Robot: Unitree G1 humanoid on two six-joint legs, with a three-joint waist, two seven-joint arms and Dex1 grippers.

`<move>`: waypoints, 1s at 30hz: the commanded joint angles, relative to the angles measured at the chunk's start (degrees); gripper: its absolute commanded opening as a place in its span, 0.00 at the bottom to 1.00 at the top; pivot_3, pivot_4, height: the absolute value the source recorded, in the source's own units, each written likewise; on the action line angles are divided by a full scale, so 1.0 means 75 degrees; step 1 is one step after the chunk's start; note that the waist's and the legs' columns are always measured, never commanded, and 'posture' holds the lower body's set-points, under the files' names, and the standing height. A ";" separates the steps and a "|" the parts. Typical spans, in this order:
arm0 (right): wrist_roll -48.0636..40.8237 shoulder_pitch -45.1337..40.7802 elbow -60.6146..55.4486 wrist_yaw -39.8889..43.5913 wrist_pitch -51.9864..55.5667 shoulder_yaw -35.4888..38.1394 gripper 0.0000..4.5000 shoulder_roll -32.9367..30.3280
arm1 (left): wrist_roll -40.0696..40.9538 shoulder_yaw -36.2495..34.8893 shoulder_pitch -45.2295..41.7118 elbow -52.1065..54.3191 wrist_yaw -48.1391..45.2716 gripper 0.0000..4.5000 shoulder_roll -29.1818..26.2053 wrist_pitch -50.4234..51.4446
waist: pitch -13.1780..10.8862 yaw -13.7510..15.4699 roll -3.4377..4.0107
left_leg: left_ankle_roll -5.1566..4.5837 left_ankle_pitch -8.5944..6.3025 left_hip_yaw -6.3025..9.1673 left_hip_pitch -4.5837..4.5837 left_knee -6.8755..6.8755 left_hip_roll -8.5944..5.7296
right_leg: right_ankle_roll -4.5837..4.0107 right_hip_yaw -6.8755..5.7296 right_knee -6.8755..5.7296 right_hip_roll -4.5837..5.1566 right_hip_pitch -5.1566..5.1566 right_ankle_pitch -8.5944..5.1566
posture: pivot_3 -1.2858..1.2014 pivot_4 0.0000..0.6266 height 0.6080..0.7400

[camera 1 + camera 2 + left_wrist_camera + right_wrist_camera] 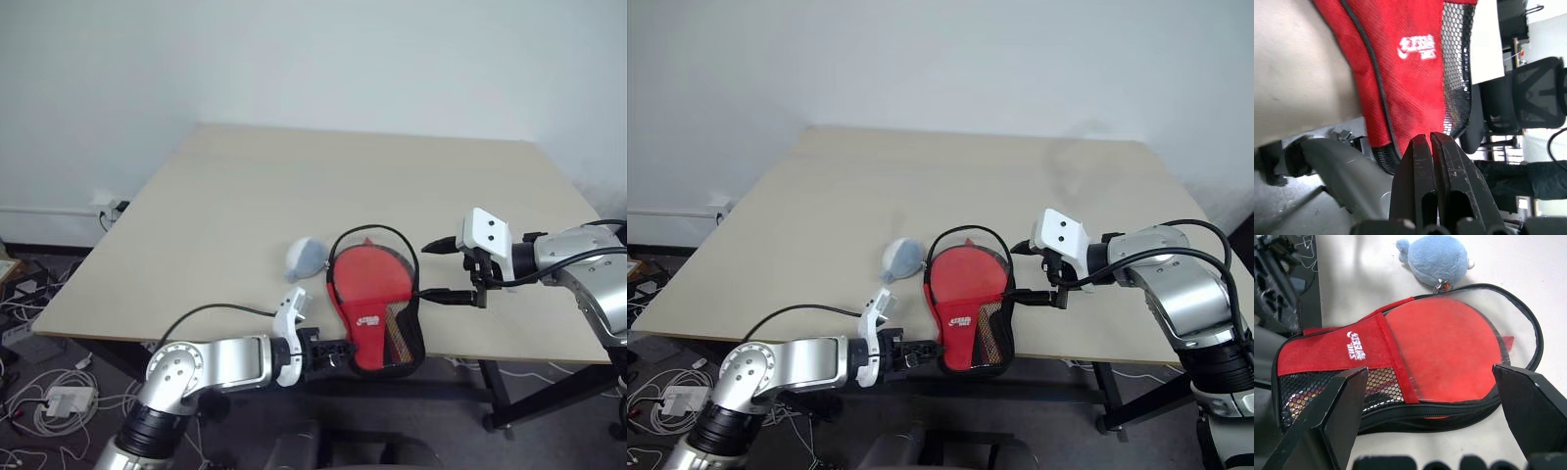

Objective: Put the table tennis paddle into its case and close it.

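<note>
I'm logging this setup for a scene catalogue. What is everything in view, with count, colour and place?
case: one, red fabric, black mesh and zip edging, clear window; on the table's near edge, its narrow end hanging over the edge
table tennis paddle: one, red face; inside the case, behind the clear window
plush toy: one, light blue; on the table, touching the far rounded end of the case
table: one, pale beige top, dark legs; centre of the scene
cables: several, white and grey; on the floor to the left of the table
left gripper: one, black; jaws shut on the case's narrow end
right gripper: one, black; jaws open, beside the case's right edge
</note>
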State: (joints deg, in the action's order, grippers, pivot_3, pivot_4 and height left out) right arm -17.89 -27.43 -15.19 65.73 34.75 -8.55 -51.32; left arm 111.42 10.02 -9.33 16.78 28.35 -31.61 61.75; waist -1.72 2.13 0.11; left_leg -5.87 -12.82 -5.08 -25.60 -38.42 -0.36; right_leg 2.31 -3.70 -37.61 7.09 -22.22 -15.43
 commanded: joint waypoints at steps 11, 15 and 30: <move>-0.0002 -0.0111 -0.0191 -0.0085 0.0025 0.0094 0.98 0.0002 | 0.0210 -0.0006 0.0082 -0.0584 -0.0765 0.70 -0.0279 -0.0049 | -0.0002 -0.0003 0.0002 | 0.0015 0.0009 -0.0003 0.0006 0.0015 0.0002 | 0.0001 0.0003 0.0002 -0.0003 -0.0005 0.0000 | 0.52 0.00 0.75; -0.0011 -0.0100 -0.0227 -0.0097 0.0065 0.0101 0.98 -0.0006 | 0.0210 0.0022 0.0097 -0.0784 -0.0765 0.70 -0.0147 -0.0052 | -0.0003 -0.0002 0.0003 | 0.0015 0.0009 -0.0002 0.0006 0.0018 0.0003 | 0.0001 0.0005 0.0002 -0.0001 -0.0008 0.0000 | 0.52 0.00 0.75; -0.0029 -0.0155 -0.0281 -0.0129 0.0165 0.0088 0.98 0.0021 | 0.0111 0.0403 -0.0251 -0.1384 -0.0397 0.66 0.0779 -0.0307 | -0.0002 -0.0005 0.0002 | 0.0014 0.0009 0.0000 0.0005 0.0018 0.0004 | -0.0001 0.0009 0.0004 0.0015 -0.0009 0.0000 | 0.52 0.00 0.75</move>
State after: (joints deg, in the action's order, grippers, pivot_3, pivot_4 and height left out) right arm -17.94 -27.43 -15.75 65.14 36.11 -8.60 -51.02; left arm 111.25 13.16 -10.23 5.75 25.15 -26.00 59.90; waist -1.74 2.09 0.12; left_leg -5.76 -12.75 -5.09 -25.57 -38.28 -0.33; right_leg 2.30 -3.62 -37.58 7.22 -22.29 -15.43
